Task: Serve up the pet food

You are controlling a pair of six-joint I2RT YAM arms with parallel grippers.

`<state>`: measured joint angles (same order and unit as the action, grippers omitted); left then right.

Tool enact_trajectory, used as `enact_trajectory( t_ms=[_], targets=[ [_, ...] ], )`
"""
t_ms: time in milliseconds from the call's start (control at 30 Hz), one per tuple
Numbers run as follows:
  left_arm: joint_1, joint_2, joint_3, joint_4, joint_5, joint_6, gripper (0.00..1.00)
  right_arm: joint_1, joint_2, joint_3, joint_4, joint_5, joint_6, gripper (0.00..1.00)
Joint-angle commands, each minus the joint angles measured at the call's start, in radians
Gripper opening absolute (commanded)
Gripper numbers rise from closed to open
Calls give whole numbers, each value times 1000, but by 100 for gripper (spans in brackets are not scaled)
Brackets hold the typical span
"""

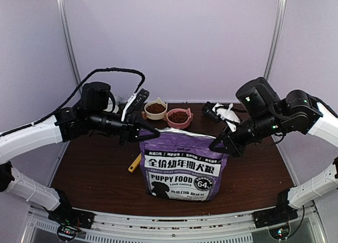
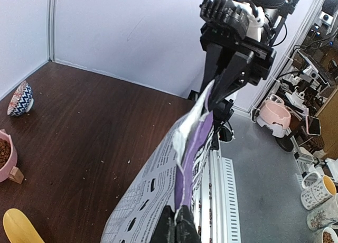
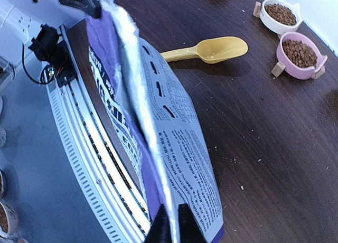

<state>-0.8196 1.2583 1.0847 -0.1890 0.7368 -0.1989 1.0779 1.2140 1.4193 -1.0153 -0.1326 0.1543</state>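
On my feed, a yellow plastic scoop (image 3: 211, 49) lies flat on the dark wooden table (image 3: 274, 148). A pink bowl (image 3: 296, 72) and a white bowl (image 3: 274, 24) stand side by side, apart from it. A blue-patterned bowl (image 2: 20, 99) sits tilted near the wall.

Purple bag (image 1: 182, 166) front: "PUPPY FOOD", "LOVE CHOICE", "64".

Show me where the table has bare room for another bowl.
Bare wood: left of the yellow scoop out to the table edge, and right of the puppy food bag below the right gripper. Crowded: back middle, with the white bowl and pink bowl.
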Motion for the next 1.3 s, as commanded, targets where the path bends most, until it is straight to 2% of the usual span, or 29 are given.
enact_trajectory(
  t_ms=[0, 67, 133, 333, 433, 467, 500, 600, 767, 800, 867, 900, 967, 1033, 1100, 1267],
  targets=[
    [23, -53, -13, 3, -23, 12, 0, -8, -27, -14, -35, 68, 2, 23],
    [25, -56, -17, 0, -25, 13, 0, -10, -30, -16, -32, 69, 2, 22],
    [27, -57, -19, -3, -25, 13, 0, -9, -34, -16, -28, 68, 2, 1],
    [34, -72, -30, -13, -43, 19, 0, -12, -48, -29, 4, 51, 1, 0],
    [40, -85, -35, -23, -48, 21, 0, -14, -55, -46, 34, 37, 9, 23],
    [40, -88, -37, -25, -48, 20, 0, -14, -58, -56, 45, 34, 11, 26],
    [40, -92, -39, -28, -48, 21, 0, -16, -60, -62, 55, 31, 12, 26],
    [40, -96, -40, -35, -52, 21, 0, -18, -59, -70, 69, 24, 11, 0],
    [47, -110, -52, -53, -74, 26, 0, -21, -65, -83, 100, 10, 11, 0],
    [50, -116, -57, -60, -81, 27, 0, -23, -67, -89, 112, 7, 13, 8],
    [60, -131, -66, -74, -92, 29, 0, -25, -73, -109, 154, -16, 23, 38],
    [65, -143, -72, -80, -98, 28, 0, -27, -79, -123, 184, -30, 32, 49],
    [76, -162, -83, -94, -109, 30, 0, -30, -94, -161, 265, -59, 51, 63],
    [82, -181, -94, -110, -122, 30, 0, -38, -125, -214, 389, -88, 72, 72],
    [86, -200, -102, -128, -137, 30, 0, -58, -162, -298, 514, -117, 101, 76],
    [97, -221, -121, -154, -156, 24, 0, -168, -269, -502, 838, -220, 163, 77]
  ],
)
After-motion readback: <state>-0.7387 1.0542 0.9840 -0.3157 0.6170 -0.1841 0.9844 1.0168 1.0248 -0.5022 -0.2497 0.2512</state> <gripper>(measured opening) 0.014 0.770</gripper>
